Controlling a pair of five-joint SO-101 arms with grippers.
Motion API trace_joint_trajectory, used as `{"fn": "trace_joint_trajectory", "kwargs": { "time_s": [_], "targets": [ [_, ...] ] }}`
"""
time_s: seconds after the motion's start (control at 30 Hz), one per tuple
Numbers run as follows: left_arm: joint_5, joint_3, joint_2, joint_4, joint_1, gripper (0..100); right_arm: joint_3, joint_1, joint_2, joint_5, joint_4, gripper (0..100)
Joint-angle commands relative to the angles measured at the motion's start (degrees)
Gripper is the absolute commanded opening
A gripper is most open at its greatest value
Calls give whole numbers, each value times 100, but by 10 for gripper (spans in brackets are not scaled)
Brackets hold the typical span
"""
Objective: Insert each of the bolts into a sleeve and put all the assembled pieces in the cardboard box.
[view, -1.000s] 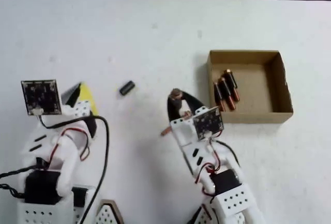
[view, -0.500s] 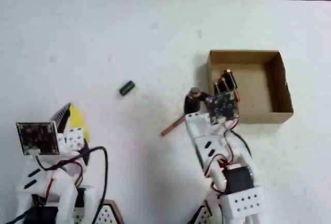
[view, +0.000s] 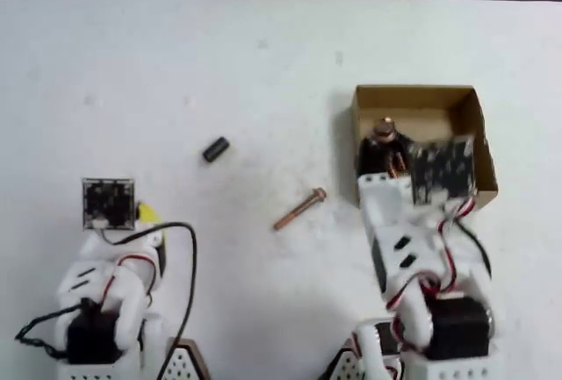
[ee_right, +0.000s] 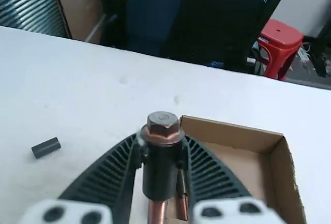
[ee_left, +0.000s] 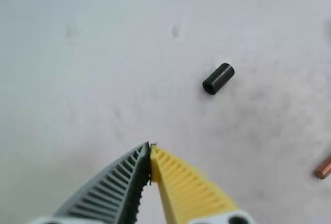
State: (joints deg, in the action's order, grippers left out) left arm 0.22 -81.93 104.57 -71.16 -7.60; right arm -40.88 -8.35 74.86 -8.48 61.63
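**While one assembled piece hangs at the box, a loose bolt and sleeve wait on the bench**

Because the right pincer [ee_right: 161,149] is clamped on the black sleeve of an assembled piece [ee_right: 161,167], with the copper hex-head bolt standing upright through it, the head sits on the sleeve's top end and probably cannot drop through. In the high view this piece [view: 384,132] is over the near-left corner of the open brown cardboard box [view: 417,92].

On the white bench [view: 263,64] a short black cylindrical sleeve [view: 215,149] lies on its side, well apart from a loose copper-coloured bolt [view: 299,209] that lies between it and the box. The left pincer [ee_left: 150,149], grey and yellow, is closed on nothing and hangs above the bench short of the sleeve.

Both loose parts look small, light and rigid, so squeezing should not harm them. Being round and smooth, they will likely roll or skate if nudged. I would take the sleeve across its curved sides at mid-length, and the bolt on the shank just under the head, leaving the tip free for insertion.
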Motion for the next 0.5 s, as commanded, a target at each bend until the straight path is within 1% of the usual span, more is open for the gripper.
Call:
{"fn": "trace_joint_trajectory", "kwargs": {
  "time_s": [0.0,0.07,0.17,0.23,0.37,0.47],
  "targets": [
    [-44,-360,31,422,-48,23,985,462,-1262,-123,180,16],
    [-44,-589,31,501,-48,23,1178,690,-1886,-193,171,16],
    [-44,-870,31,501,-40,23,1415,1042,-2818,-765,75,16],
    [-44,-1020,31,501,-40,23,1556,1341,-3424,-1011,-57,16],
    [-44,-1187,31,501,-40,23,1820,1895,-4576,-1055,-400,16],
    [-35,-1196,31,457,-40,23,2040,2079,-5420,-1064,-699,16]
  ]
}}
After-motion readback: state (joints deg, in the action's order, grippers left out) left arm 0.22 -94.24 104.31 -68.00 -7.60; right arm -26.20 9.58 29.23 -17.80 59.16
